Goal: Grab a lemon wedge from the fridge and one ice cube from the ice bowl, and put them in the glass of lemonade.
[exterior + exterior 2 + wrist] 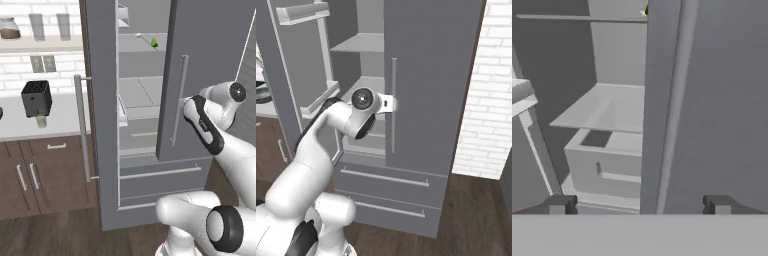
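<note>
The grey fridge [210,45] has its left door [100,125] swung wide open, baring the shelves. A tiny yellow-green lemon wedge [154,43] lies on an upper shelf; a sliver of the lemon wedge [646,7] peeks at the top of the hand view. My gripper [390,104] is open at the right door's silver handle [394,125]. In the hand view the gripper [639,207] has its fingertips [559,205] wide apart, with the door edge and handle [673,120] ahead between them. The glass of lemonade [41,121] stands on the counter. The ice cube is out of view.
A black toaster [36,98] sits right behind the glass on the white counter [60,125]. Two tall glasses [36,26] and a jar [9,27] stand on the wall shelf. Brown cabinets [45,175] lie below. A white brick wall [491,100] flanks the fridge's right side.
</note>
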